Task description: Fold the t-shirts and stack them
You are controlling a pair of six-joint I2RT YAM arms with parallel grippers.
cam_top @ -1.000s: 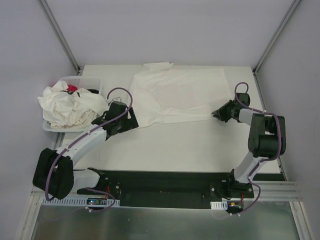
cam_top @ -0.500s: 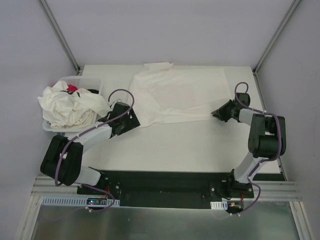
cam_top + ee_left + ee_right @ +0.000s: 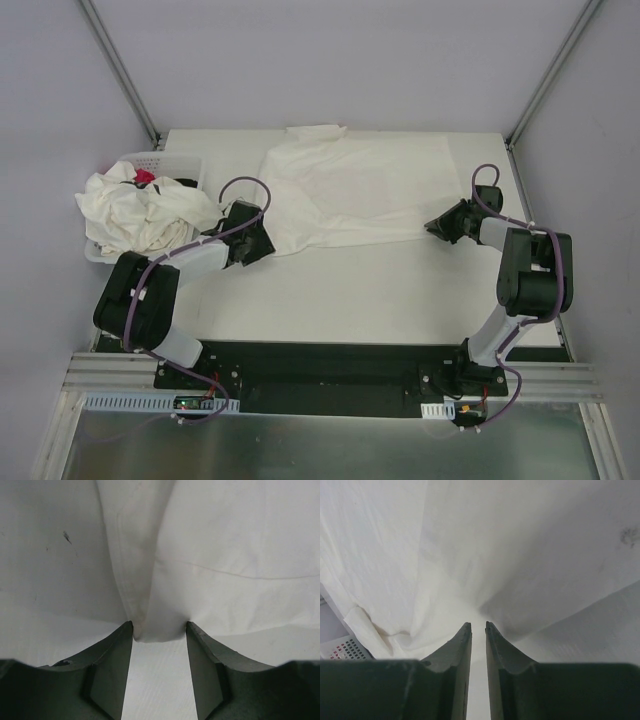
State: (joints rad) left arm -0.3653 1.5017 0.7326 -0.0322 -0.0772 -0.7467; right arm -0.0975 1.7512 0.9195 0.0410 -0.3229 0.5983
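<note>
- One spread t-shirt (image 3: 360, 195) lies flat on the far half of the table (image 3: 380, 290). Its far-left part is rumpled and reaches the back edge.
- The left gripper (image 3: 255, 240) sits at the shirt's near-left corner. In the left wrist view its jaws stand apart with that corner lying between them. The cloth looks to meet both tips, but no pinch shows.
- The right gripper (image 3: 432, 228) is at the near-right corner, where the hem is drawn out to a point. In the right wrist view its jaws are closed to a narrow slit and creases run into the tips, so it grips the shirt. The cloth between the pads is hidden.
- A heap of t-shirts (image 3: 140, 215) fills the basket (image 3: 165, 160) at the table's left edge and spills over its rim. How many shirts it holds cannot be told.
- A red packet (image 3: 145, 177) shows only as a small patch among the heap. Any lettering is too small to read.
- Most of the basket's walls are covered by cloth.
</note>
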